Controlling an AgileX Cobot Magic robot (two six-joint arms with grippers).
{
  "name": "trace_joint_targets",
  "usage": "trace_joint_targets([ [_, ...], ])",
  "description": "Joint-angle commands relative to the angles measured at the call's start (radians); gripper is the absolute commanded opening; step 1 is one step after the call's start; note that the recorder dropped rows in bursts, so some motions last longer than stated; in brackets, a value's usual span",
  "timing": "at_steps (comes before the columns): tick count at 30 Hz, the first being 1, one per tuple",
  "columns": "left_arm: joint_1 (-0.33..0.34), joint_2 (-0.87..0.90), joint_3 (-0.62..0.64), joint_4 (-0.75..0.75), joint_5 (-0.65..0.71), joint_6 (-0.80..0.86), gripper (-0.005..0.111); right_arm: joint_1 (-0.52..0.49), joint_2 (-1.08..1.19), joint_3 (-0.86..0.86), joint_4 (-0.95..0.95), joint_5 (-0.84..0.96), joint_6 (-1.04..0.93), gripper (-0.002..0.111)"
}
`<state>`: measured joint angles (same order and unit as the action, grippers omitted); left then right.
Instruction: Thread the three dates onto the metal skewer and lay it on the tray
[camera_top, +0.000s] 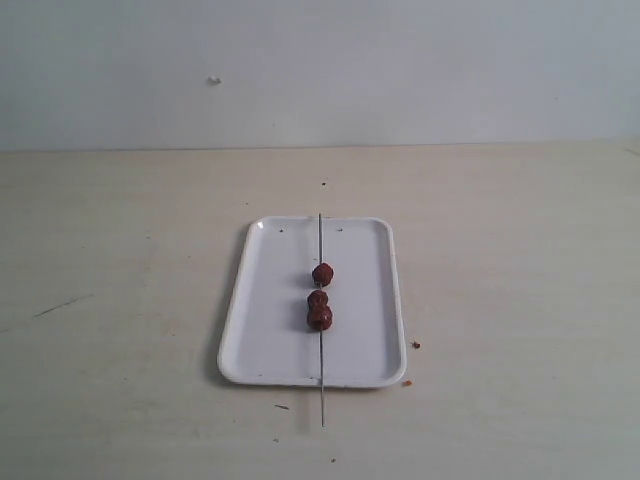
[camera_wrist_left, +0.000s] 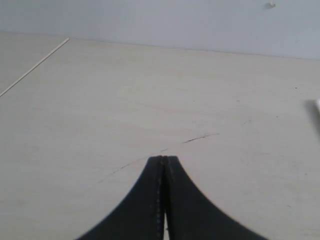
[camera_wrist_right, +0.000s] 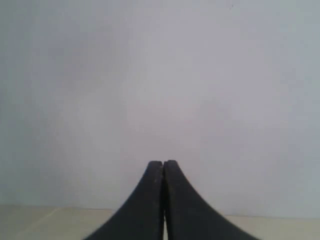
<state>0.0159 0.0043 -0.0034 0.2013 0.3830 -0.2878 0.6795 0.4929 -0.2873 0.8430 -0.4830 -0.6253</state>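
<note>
You had the metal skewer (camera_top: 320, 240) lying near-to-far down the middle of the tray (camera_top: 265, 330), both ends poking past the rim. The three dates (camera_top: 320, 314) sat threaded on it, one alone and two touching just nearer. Your left gripper (camera_wrist_left: 164, 159), over the bare table (camera_wrist_left: 150, 100), and your right gripper (camera_wrist_right: 163, 162) both had fingers pressed together, holding nothing.

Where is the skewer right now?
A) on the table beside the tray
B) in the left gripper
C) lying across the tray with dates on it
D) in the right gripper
C: the skewer lies lengthwise across the tray, with the dates threaded on it.
</note>
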Motion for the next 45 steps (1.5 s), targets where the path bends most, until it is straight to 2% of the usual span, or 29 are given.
trace_joint_targets([
  [1,0.000,-0.004,0.003,0.006,-0.015,-0.005,0.000,-0.256,-0.088,0.003,-0.009,0.247,-0.182,0.000],
  [4,0.000,-0.004,0.003,0.006,-0.015,-0.005,0.000,-0.489,-0.168,0.003,-0.009,0.353,-0.182,0.000],
  [6,0.000,-0.004,0.003,0.006,-0.015,-0.005,0.000,-0.592,-0.209,0.003,-0.005,0.378,-0.184,0.000],
  [9,0.000,-0.004,0.003,0.006,-0.015,-0.005,0.000,-0.668,-0.237,0.003,-0.005,0.382,-0.184,0.000],
  [14,0.000,-0.004,0.003,0.006,-0.015,-0.005,0.000,-0.724,-0.219,0.003,-0.005,0.406,-0.184,0.000],
  [17,0.000,-0.004,0.003,0.006,-0.015,-0.005,0.000,-0.758,-0.210,0.003,-0.043,0.499,-0.185,0.000],
  [19,0.000,-0.004,0.003,0.006,-0.015,-0.003,0.000,-0.785,-0.226,0.003,-0.164,0.614,-0.165,0.000],
  [22,0.000,-0.004,0.003,0.006,-0.015,-0.003,0.000,-0.798,-0.280,0.003,-0.533,0.758,0.104,0.000],
  [25,0.000,-0.004,0.003,0.006,-0.015,-0.003,0.000,-0.798,-0.346,0.030,-0.989,0.765,0.703,0.000],
  [27,0.000,-0.004,0.003,0.006,-0.015,-0.003,0.000,-0.798,-0.381,0.062,-1.170,0.758,0.924,0.000],
  [28,0.000,-0.004,0.003,0.006,-0.015,-0.003,0.000,-0.798,-0.399,0.077,-1.193,0.758,0.954,0.000],
  [38,0.000,-0.004,0.003,0.006,-0.015,-0.003,0.000,-0.798,-0.493,0.243,-1.163,0.758,0.869,0.000],
  [43,0.000,-0.004,0.003,0.006,-0.015,-0.003,0.000,-0.798,-0.493,0.287,-1.015,0.756,0.693,0.000],
  [45,0.000,-0.004,0.003,0.006,-0.015,-0.003,0.000,-0.798,-0.493,0.287,-0.969,0.780,0.677,0.000],
])
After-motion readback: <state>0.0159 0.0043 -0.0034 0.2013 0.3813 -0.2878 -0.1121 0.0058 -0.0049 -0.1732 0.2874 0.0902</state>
